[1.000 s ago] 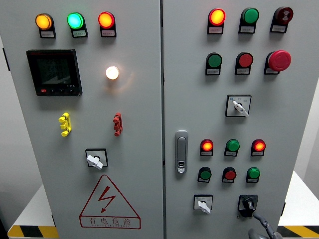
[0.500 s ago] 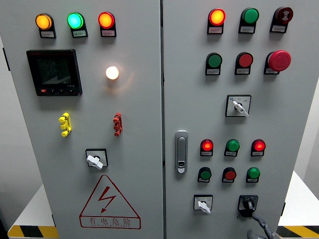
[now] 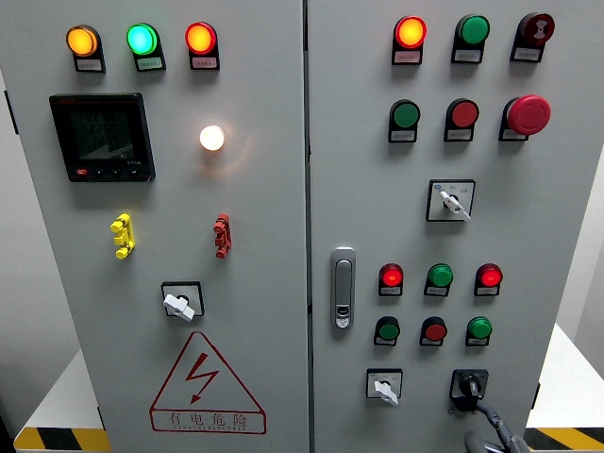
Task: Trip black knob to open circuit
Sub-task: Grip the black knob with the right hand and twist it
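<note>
Black knob (image 3: 469,385) on cabinet's (image 3: 377,189) lower right not yet tripped; right hand (image 3: 491,436) just below it, mostly out of frame, finger posn indeterminate.

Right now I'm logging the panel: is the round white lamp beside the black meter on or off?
On. The round white lamp shines bright and throws a warm glow on the grey left door around it.

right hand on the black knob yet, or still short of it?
Cannot tell. In the head view a fingertip of the right hand reaches the lower edge of the black knob, but no contact or gap shows plainly.
</note>
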You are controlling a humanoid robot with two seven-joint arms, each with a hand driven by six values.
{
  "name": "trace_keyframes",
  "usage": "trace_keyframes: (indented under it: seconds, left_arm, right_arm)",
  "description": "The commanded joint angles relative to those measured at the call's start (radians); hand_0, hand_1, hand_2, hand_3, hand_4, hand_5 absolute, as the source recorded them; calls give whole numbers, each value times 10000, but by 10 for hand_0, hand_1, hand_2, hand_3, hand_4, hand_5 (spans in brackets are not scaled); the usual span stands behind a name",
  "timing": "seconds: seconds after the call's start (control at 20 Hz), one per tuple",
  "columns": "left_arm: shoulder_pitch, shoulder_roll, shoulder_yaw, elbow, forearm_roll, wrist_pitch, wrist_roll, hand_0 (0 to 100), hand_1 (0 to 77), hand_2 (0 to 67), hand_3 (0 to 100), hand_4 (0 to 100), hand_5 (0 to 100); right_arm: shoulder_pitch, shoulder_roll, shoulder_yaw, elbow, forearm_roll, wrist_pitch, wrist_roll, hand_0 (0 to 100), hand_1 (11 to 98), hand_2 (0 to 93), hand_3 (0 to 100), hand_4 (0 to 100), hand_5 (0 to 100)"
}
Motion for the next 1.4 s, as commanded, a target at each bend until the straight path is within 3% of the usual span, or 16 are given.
trace_keyframes:
  seconds: [0.0,1.35]
  left_arm:
    - [0,0,0,0,0,0,-1,0,34,128,214,67,16]
    - [0,0,0,0,0,0,-1,0,35,128,214,67,16]
  right_arm:
    - [2,15,-57,57,-6,2,-6,843,444,61,888,932,1000]
    - [2,15,-518,318,9,2,-251,856,438,61,899,944,1000]
